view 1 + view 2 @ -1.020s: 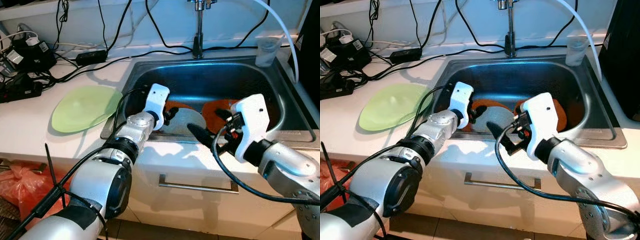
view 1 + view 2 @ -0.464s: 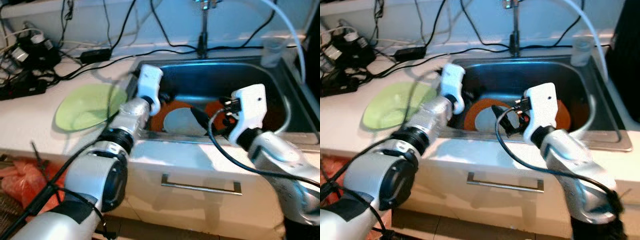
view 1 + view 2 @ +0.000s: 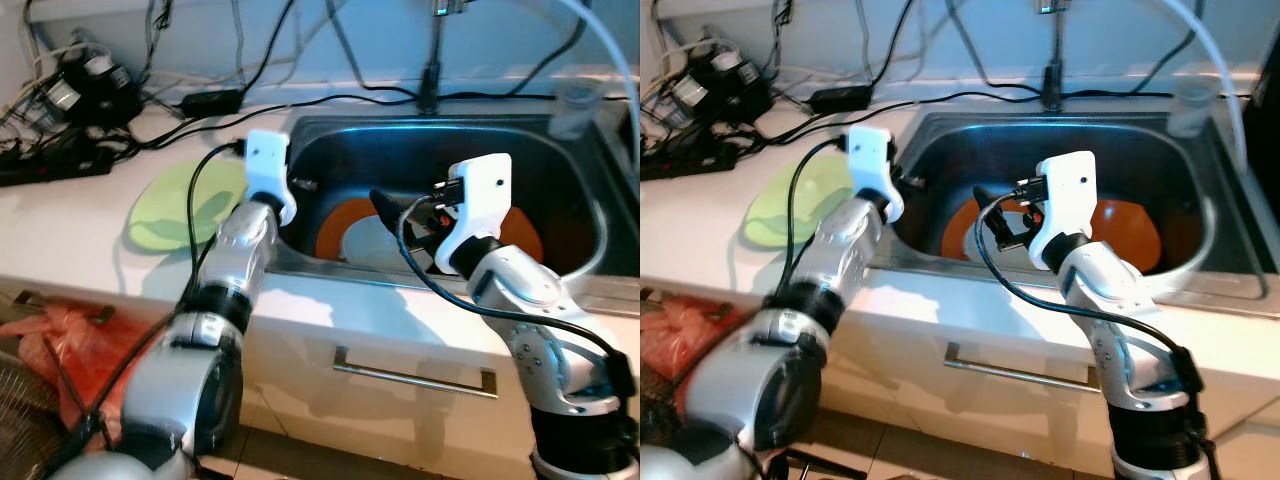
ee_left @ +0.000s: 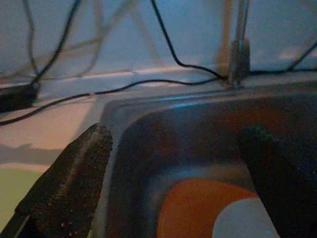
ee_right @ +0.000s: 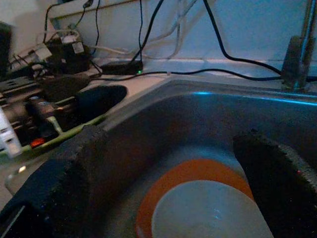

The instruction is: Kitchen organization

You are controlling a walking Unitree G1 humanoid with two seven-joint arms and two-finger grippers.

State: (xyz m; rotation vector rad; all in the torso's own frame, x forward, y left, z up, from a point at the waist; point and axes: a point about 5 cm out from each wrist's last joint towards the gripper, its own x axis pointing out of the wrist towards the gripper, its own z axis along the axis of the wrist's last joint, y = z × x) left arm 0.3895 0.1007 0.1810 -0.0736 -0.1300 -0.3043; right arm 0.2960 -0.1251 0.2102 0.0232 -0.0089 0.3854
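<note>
Stainless steel sink (image 3: 330, 135) holds two round orange plates (image 3: 335, 222), small white plate (image 3: 365, 242) resting on nearer one. Left gripper (image 4: 173, 173) at sink's left rim, jaws released, empty. Right gripper (image 5: 171, 173) above white plate, jaws spread, empty. Pale green round plate (image 3: 185, 205) on white countertop (image 3: 60, 235) left of sink.

Both silver metallic arms are showing ribbed black joint collars and glossy white boxy wrist housings. Black cables are looping from each housing back along the forearm. Left gripper (image 4: 173, 183) and right gripper (image 5: 173, 173) are showing coarse-textured black rubbery fingers (image 4: 69, 178).
</note>
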